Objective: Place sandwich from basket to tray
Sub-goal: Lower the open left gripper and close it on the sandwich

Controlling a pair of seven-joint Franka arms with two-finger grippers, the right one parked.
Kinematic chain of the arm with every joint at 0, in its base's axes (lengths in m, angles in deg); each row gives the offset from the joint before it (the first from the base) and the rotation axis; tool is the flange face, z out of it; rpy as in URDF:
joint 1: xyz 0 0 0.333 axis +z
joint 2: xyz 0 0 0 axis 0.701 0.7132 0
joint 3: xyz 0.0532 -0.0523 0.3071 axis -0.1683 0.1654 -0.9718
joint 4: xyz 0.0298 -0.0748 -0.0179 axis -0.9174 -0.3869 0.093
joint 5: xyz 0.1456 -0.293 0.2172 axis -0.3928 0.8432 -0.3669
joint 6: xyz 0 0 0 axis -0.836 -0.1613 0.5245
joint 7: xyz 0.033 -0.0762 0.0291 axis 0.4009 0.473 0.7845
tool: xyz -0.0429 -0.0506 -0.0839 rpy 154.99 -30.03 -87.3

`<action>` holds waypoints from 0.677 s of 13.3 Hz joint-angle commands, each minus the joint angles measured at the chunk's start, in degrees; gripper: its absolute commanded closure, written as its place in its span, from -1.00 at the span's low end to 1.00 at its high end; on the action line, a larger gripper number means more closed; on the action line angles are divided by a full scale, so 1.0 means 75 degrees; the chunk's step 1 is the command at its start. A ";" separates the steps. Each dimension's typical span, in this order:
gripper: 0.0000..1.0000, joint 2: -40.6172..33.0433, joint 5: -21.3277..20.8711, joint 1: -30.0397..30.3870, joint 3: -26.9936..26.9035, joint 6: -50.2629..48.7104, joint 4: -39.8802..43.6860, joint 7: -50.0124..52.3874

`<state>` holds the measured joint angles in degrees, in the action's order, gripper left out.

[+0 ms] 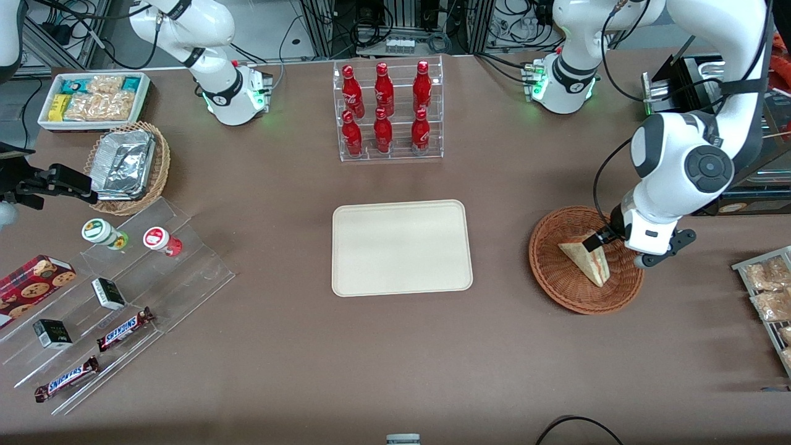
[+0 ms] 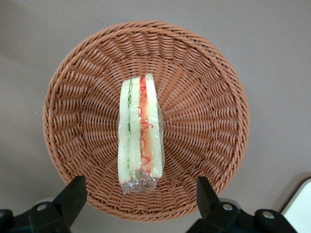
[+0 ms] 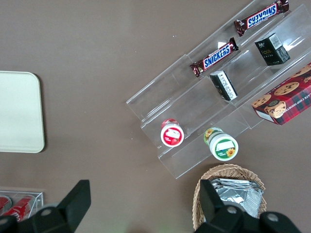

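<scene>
The sandwich (image 1: pixel 587 259), a clear-wrapped wedge with red and green filling, lies in the round reddish-brown wicker basket (image 1: pixel 556 290) toward the working arm's end of the table. My left gripper (image 1: pixel 602 238) hovers over the basket, open and empty. In the left wrist view its two dark fingers (image 2: pixel 73 194) stand wide apart above the basket's rim (image 2: pixel 228 145), clear of the sandwich (image 2: pixel 140 131). The cream-beige tray (image 1: pixel 401 247) lies bare at the table's middle, beside the basket.
A clear rack of red bottles (image 1: pixel 386 111) stands farther from the front camera than the tray. Wire racks of snack bags (image 1: pixel 769 290) lie at the working arm's table edge. Acrylic steps with snacks (image 1: pixel 117 290), a foil-tray basket (image 1: pixel 126 164) and a white bin (image 1: pixel 93 99) sit toward the parked arm's end.
</scene>
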<state>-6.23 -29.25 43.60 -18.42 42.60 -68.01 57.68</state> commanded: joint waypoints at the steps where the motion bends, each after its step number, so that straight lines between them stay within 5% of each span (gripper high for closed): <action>1: -1.00 -0.0204 -0.0040 -0.0043 -0.0006 0.0324 -0.0403 0.0365; 9: -1.00 0.0381 -0.0040 -0.0043 -0.0006 0.1599 -0.0766 0.0577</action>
<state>-4.85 -29.25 43.60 -18.42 51.74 -73.41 60.68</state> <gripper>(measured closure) 0.000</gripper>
